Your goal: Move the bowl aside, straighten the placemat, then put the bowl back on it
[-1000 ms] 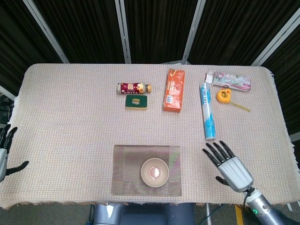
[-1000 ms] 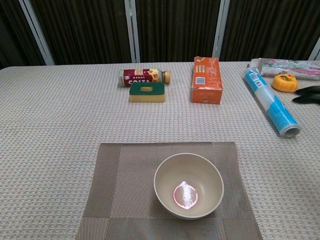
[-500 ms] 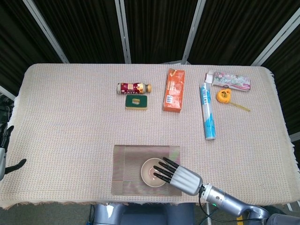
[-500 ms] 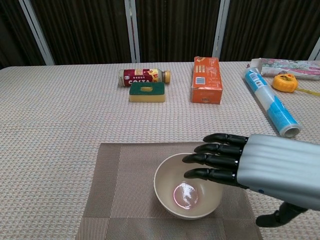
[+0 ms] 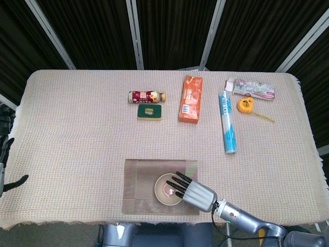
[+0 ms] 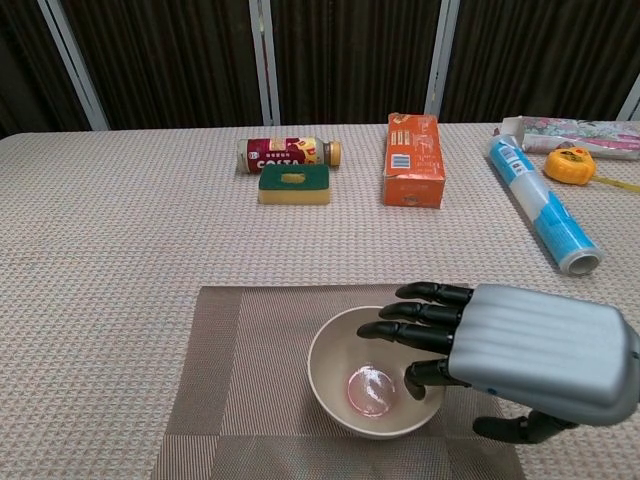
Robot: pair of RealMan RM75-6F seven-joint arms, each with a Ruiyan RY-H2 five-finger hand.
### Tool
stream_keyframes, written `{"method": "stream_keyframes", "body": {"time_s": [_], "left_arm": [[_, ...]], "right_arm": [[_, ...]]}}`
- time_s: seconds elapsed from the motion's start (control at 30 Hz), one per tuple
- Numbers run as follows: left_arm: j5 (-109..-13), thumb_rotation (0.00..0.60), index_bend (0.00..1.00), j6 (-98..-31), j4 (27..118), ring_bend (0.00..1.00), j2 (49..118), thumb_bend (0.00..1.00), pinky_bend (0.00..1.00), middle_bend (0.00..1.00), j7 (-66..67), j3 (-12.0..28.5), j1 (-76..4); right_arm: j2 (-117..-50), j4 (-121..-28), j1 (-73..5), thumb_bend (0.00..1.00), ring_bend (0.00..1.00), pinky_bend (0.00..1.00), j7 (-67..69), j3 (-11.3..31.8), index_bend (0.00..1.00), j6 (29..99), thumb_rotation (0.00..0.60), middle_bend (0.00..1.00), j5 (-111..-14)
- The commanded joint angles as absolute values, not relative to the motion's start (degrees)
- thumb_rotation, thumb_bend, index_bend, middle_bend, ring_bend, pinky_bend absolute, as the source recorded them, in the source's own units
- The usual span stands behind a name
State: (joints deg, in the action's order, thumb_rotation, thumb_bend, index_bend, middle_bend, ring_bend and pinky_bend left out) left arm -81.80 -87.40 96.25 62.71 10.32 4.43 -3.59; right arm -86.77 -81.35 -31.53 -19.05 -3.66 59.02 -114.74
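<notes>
With fingers spread over the bowl (image 6: 375,388) rim, gripping nothing yet, the right hand (image 6: 510,350) risked tipping it or dragging the placemat (image 6: 230,385) askew.

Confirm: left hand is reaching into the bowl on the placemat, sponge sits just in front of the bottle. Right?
Not quite: it is the right hand reaching into the bowl, as the chest view shows. The bowl does sit on the placemat, and the sponge lies just in front of the bottle.
</notes>
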Motion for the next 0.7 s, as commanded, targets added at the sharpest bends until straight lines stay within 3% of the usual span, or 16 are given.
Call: {"method": "stream_keyframes", "body": {"time_s": [0.03, 0.37, 0.7], "left_arm": [[-81.8, 0.6, 0.0, -87.3, 96.3, 0.0, 62.7, 0.0, 0.0, 0.0, 10.3, 4.4, -3.6], [-81.7, 0.6, 0.0, -87.1, 96.4, 0.0, 62.4, 0.0, 0.0, 0.0, 9.7, 4.4, -3.6], [-82.9, 0.6, 0.0, -87.7, 97.1, 0.0, 62.1, 0.0, 0.0, 0.0, 9.3, 3.8, -3.2]], "right_arm": [[-88.1, -79.9, -31.6, 0.38, 0.0, 0.0, -17.1, -4.0, 0.59, 61.4, 0.6, 0.0, -115.0], [-90.8, -73.9, -31.5, 0.38, 0.0, 0.0, -9.7, -3.9, 0.64, 69.6, 0.6, 0.0, -115.2], [-81.3, -74.1, -26.0, 0.38, 0.0, 0.0, -4.0, -0.8, 0.65, 82.8, 0.6, 0.01, -109.1]]}}
